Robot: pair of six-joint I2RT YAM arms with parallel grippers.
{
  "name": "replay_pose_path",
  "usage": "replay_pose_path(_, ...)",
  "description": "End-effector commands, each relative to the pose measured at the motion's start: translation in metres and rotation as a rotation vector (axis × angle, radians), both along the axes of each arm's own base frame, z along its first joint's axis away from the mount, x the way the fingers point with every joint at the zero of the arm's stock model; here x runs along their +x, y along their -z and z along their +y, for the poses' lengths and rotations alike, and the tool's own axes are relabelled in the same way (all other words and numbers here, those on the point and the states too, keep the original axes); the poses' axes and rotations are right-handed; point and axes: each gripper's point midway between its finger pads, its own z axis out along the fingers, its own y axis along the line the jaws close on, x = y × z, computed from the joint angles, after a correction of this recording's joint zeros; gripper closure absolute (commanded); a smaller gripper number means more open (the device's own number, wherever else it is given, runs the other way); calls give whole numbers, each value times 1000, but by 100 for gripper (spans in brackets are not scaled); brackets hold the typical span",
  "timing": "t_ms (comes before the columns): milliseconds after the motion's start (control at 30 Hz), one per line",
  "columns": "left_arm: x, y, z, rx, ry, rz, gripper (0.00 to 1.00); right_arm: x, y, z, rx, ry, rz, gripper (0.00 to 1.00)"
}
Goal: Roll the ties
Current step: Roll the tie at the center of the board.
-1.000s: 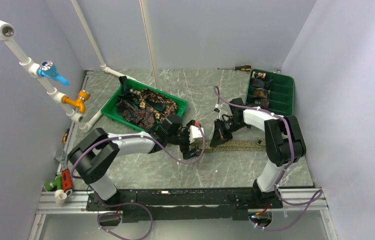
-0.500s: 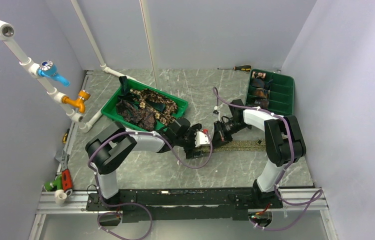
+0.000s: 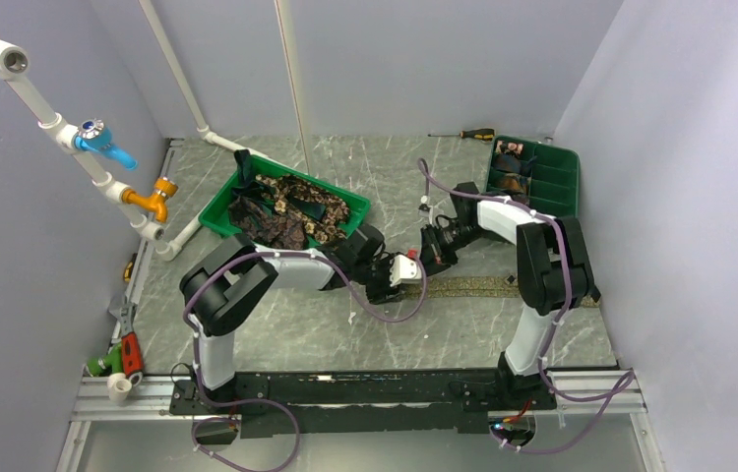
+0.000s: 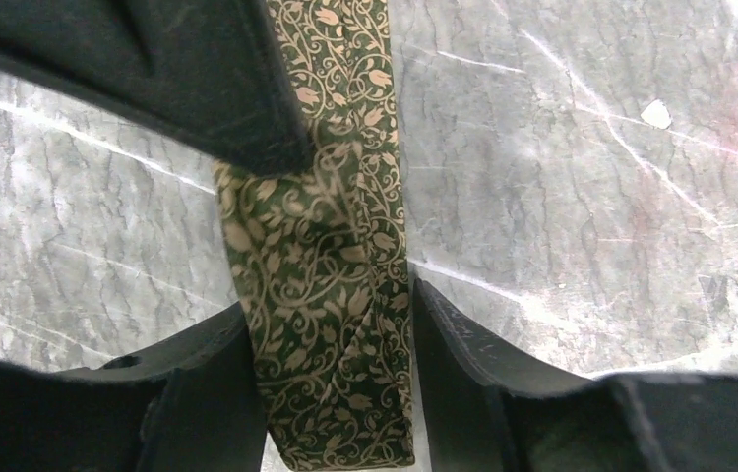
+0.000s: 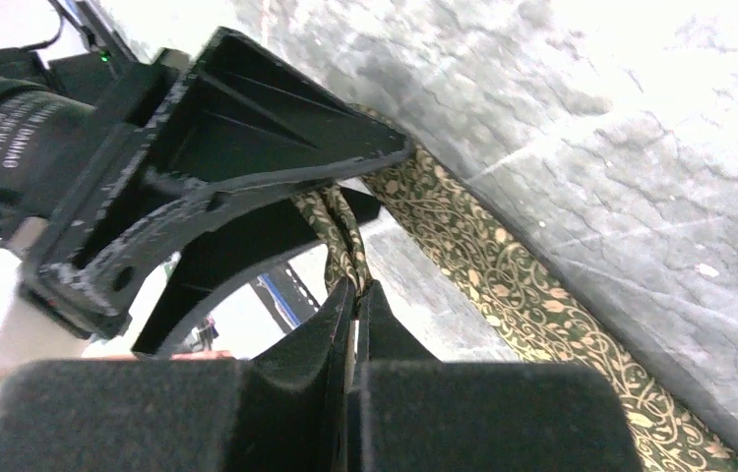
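Top view: shows left gripper point(image 3: 406, 272) and right gripper point(image 3: 434, 252) close together at one end of the olive tie point(image 3: 483, 286), flat on the table point(image 3: 326, 334). Left wrist: shows jaws apart, straddling it. Right wrist: shows jaws clamped on its lifted fold

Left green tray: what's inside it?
A tangled heap of loose ties, tan-patterned and dark. The tray floor under them is covered, so no count is possible.

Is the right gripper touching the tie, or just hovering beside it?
Touching. The right wrist view shows the right gripper shut on a raised fold of the tie, with the fabric pinched between its fingertips.
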Motion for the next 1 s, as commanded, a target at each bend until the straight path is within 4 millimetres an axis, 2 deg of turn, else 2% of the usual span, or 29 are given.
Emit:
replay_pose_path(0,-14,25,31,123,-11,45,48,-3,15,-14,-85,-33,9,100)
replay_pose_path(133,-16,32,42,161,-17,42,54,-5,33,-22,-148,-33,24,100)
replay_pose_path(300,-20,36,48,168,7,26,54,8,53,-27,-202,-8,-11,100)
replay_pose_path(467,-18,37,50,167,26,10,54,8,65,-25,-220,-9,-1,100)
replay_pose_path(533,-17,36,51,164,40,5,52,5,62,-23,-204,-14,12,100)
replay_pose_path(567,-17,33,49,155,44,11,42,3,57,-20,-190,-17,15,100)
replay_pose_path(633,-17,23,43,121,40,25,15,0,44,-13,-148,-21,7,100)
replay_pose_path(667,-17,17,37,98,34,32,5,-1,38,-10,-131,-21,0,100)
replay_pose_path(700,-17,9,29,65,30,29,1,-2,33,-8,-118,-26,-8,100)
replay_pose_path(767,-16,-1,14,28,14,28,1,-5,28,-5,-111,-31,-10,100)
replay_pose_path(833,-15,-5,2,14,-6,29,5,-6,28,-5,-113,-33,-7,100)
replay_pose_path(967,-14,6,-5,50,-34,32,18,-5,29,-8,-128,-38,-8,100)
